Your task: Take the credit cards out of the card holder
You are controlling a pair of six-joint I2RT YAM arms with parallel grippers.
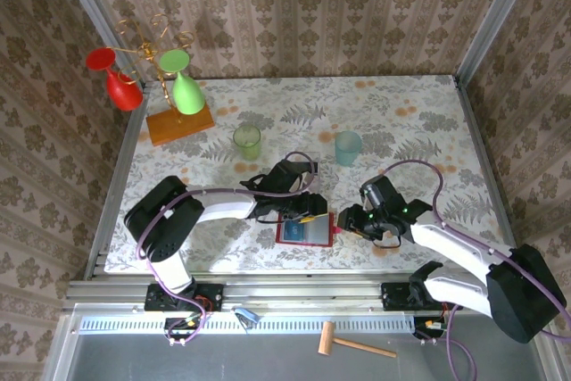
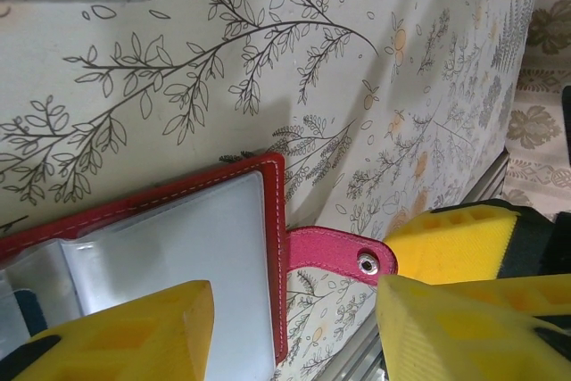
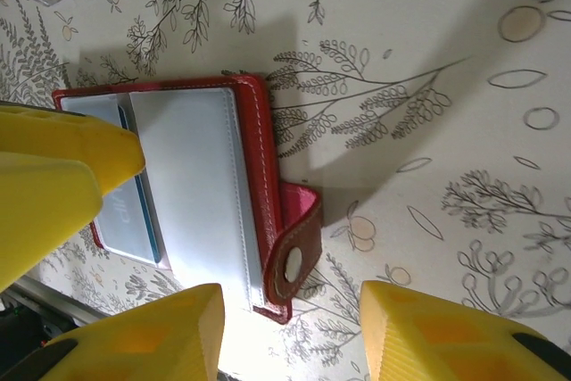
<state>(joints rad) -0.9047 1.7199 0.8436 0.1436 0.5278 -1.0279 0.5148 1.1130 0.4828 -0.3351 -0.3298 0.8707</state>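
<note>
- Wooden mallet (image 1: 355,343): lies on the grey ledge in front of the near rail, off the worktop (image 1: 419,122) and well apart from everything else.
- Card holder (image 1: 305,232): red, lying open and flat on the worktop close to its near edge, between the two arms. Its long axis runs left to right, roughly along that edge. The clear pockets face up. The red tab (image 3: 299,238), with its snap, sticks out of the right end.
- Credit cards: one blue card (image 3: 136,213) shows tucked in a clear pocket, in the half away from the tab. The pale card cannot be made out.
- Left pincer (image 2: 294,332): jaws apart, clamped on nothing. It hangs over the holder with one finger above the clear pocket and the other out past the tab. Whether either finger touches cannot be told.
- Right pincer (image 3: 290,336): jaws apart, nothing held. It sits just beside the holder's right end, with the tab in line with the gap between its fingers.
- Relation for the next move, as a judgement: both pincers are at the holder. The blue card lies leftward from the right pincer, across the width of the pocket, so the left pincer is the nearer one to it. The right pincer is better placed at the tab end to steady the holder.
- Green cup (image 1: 247,142) and pale blue cup (image 1: 348,147): upright, mid-worktop, beyond the holder and apart from it.
- Orange base block (image 1: 181,124): far left corner. It carries a wire stand with a red goblet (image 1: 114,79) and a green goblet (image 1: 185,85).
</note>
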